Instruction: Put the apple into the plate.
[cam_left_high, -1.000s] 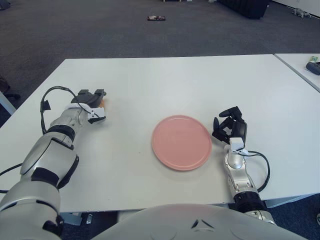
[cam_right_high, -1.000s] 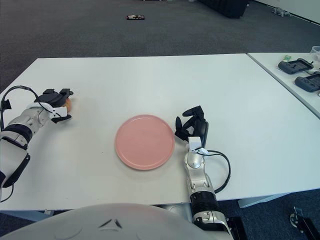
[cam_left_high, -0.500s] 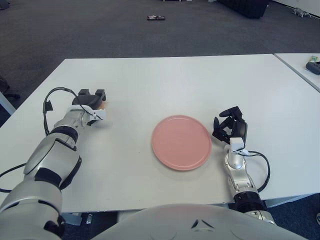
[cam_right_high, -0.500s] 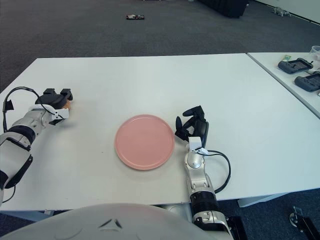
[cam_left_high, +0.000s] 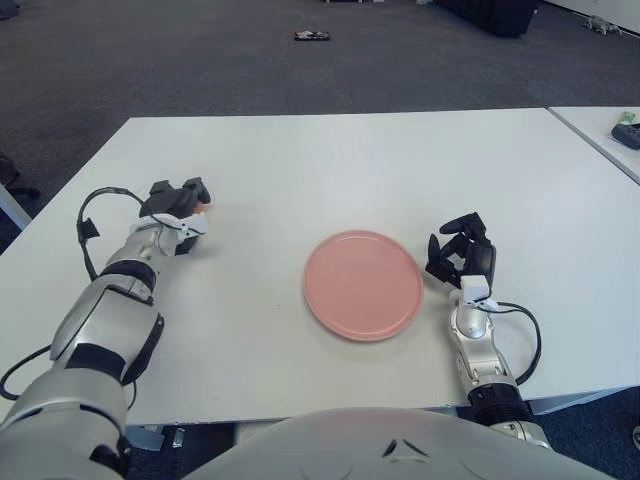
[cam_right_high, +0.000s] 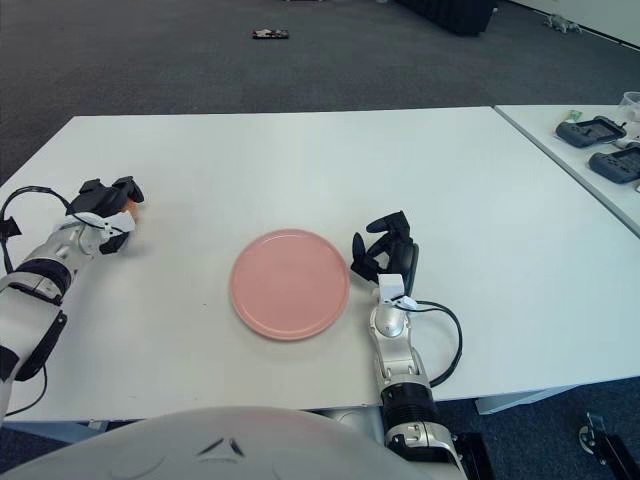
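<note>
A small orange-red apple (cam_left_high: 203, 207) sits at the left of the white table (cam_left_high: 350, 160), mostly covered by my left hand (cam_left_high: 178, 203). Its dark fingers curl over and around the fruit, so only a sliver of it shows at their tips. The pink plate (cam_left_high: 363, 285) lies flat near the table's middle, well to the right of the apple, with nothing on it. My right hand (cam_left_high: 460, 250) shows just beyond the plate's right rim, fingers loosely bent and holding nothing.
A second white table (cam_right_high: 600, 165) stands at the right with dark devices (cam_right_high: 590, 130) on it. A small dark object (cam_left_high: 312, 36) lies on the grey carpet beyond the table.
My left hand has shifted slightly to the left with the apple under its fingers, and the wrist has turned a little. The right hand and the plate have not moved.
</note>
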